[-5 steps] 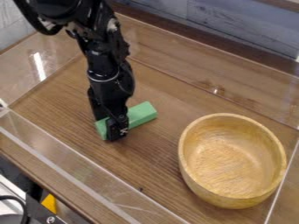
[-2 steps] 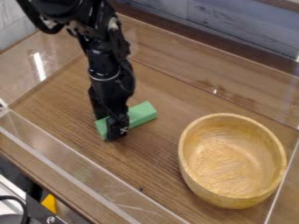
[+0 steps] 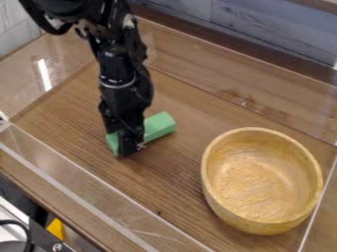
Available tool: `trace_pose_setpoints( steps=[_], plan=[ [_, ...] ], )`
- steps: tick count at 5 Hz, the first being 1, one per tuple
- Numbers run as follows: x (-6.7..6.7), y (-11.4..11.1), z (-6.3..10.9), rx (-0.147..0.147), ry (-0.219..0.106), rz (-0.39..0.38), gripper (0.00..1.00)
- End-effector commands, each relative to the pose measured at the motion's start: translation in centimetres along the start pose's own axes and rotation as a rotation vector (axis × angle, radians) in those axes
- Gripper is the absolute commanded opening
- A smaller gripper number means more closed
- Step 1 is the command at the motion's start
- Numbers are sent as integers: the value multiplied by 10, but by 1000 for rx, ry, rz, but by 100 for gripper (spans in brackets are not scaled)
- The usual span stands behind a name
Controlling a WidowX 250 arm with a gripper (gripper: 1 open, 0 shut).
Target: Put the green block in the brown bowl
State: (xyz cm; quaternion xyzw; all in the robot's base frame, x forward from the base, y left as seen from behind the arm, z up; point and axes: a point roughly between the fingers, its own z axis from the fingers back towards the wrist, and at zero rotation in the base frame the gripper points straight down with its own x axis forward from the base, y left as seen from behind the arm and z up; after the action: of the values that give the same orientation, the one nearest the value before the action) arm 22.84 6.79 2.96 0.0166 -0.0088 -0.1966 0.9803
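The green block [image 3: 157, 127] lies flat on the wooden table, left of centre, its long axis slanting up to the right. My gripper [image 3: 125, 141] points straight down over the block's lower left end, with its black fingers shut on that end and the tips at table level. Part of the block is hidden behind the fingers. The brown bowl [image 3: 262, 179] sits empty at the lower right, a short gap away from the block.
A clear plastic wall [image 3: 79, 187] runs along the table's near edge and another along the left side. A pale panel [image 3: 263, 30] stands behind the table. Cables and a yellow-black item [image 3: 39, 231] show at the bottom left.
The fingers have closed in on the block's lower left end. The arm itself has risen slightly, and the block has shifted a little with it; the bowl has not moved.
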Motion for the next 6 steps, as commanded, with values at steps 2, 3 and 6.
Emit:
trace_pose_setpoints(
  steps=[2, 3, 6],
  plan=[
    [14, -15, 60, 16, -63, 69, 0],
    [31, -60, 86, -19, -85, 98, 0],
    [57, -194, 76, -77, -65, -166, 0]
  ],
)
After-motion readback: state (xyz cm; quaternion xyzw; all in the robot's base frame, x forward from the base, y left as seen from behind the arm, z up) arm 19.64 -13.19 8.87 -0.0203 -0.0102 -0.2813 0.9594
